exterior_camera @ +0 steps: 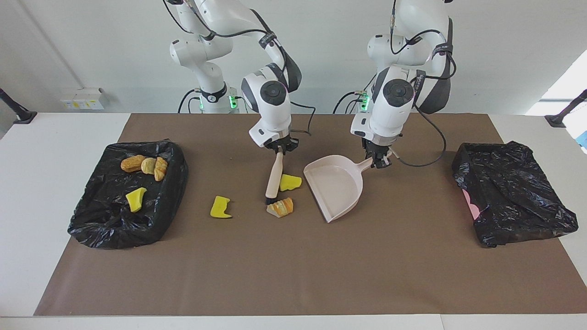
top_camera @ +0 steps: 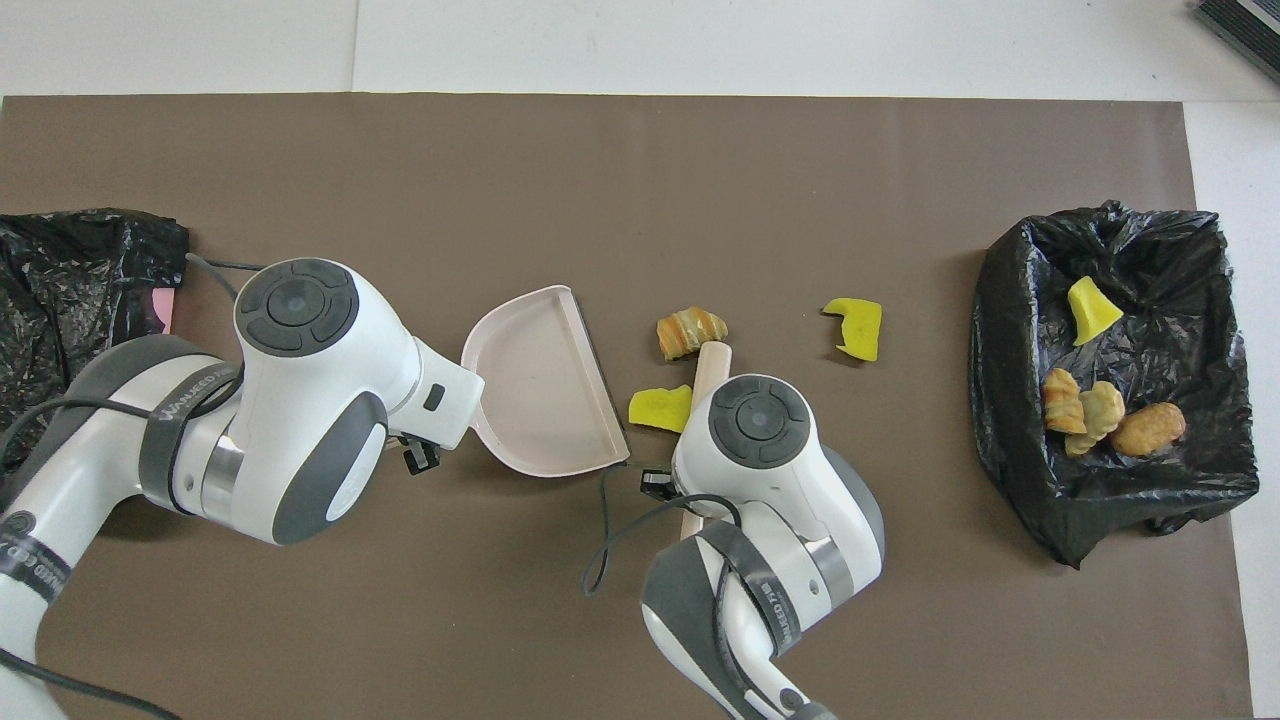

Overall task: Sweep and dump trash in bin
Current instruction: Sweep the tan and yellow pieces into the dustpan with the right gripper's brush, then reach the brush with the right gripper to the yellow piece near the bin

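one brush [exterior_camera: 274, 176] nearly level, bristles down

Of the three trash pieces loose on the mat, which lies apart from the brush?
The yellow chunk toward the right arm's end; the other two sit beside the brush.

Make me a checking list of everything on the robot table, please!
Surface: brown mat over a white table.
Job's things: pink dustpan, empty; brush touching the bread piece; one yellow chunk beside the brush, another yellow chunk apart; bag-lined bin holding three bread pieces and one yellow chunk.
Clutter: second black bag at the left arm's end.
Grippers: left gripper shut on the dustpan handle; right gripper shut on the brush handle.
Cables: black cable looping from the left arm over the mat.
Surroundings: white wall, wall socket box.
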`<move>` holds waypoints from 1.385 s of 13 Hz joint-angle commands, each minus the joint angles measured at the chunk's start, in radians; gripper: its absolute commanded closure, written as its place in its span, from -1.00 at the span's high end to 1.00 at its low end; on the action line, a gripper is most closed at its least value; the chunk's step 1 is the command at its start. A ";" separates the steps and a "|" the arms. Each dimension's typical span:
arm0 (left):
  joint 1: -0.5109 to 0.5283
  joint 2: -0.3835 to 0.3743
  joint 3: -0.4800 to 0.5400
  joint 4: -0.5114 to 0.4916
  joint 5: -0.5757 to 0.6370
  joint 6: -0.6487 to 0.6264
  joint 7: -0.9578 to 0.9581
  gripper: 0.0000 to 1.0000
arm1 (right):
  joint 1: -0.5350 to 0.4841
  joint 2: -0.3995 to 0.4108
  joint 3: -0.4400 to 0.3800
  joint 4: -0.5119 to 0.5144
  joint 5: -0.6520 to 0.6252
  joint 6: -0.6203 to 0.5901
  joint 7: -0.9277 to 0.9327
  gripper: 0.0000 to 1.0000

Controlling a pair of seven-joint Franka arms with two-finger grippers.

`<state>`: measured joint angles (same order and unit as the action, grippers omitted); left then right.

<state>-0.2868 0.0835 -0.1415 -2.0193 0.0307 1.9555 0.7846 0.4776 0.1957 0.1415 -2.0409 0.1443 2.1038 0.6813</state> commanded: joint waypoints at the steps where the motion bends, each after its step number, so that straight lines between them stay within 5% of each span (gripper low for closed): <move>1: -0.008 -0.050 0.005 -0.073 0.002 0.057 0.010 -1.00 | 0.009 0.073 0.003 0.120 0.052 -0.016 -0.040 -1.00; 7: -0.002 -0.062 0.005 -0.101 -0.037 0.068 -0.031 -1.00 | -0.048 0.012 -0.010 0.163 0.018 -0.201 -0.057 -1.00; 11: -0.015 -0.056 0.005 -0.145 -0.040 0.164 -0.082 -1.00 | -0.166 -0.039 -0.006 0.151 -0.204 -0.341 -0.166 -1.00; 16: -0.015 -0.056 0.005 -0.148 -0.087 0.164 -0.131 -1.00 | -0.338 -0.108 -0.005 -0.006 -0.454 -0.306 -0.192 -1.00; 18: -0.014 -0.056 0.005 -0.148 -0.087 0.167 -0.133 -1.00 | -0.404 -0.136 -0.003 -0.105 -0.453 -0.159 -0.198 -1.00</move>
<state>-0.2914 0.0544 -0.1434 -2.1356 -0.0448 2.0892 0.6708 0.1310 0.1365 0.1215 -2.0184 -0.2849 1.8327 0.5072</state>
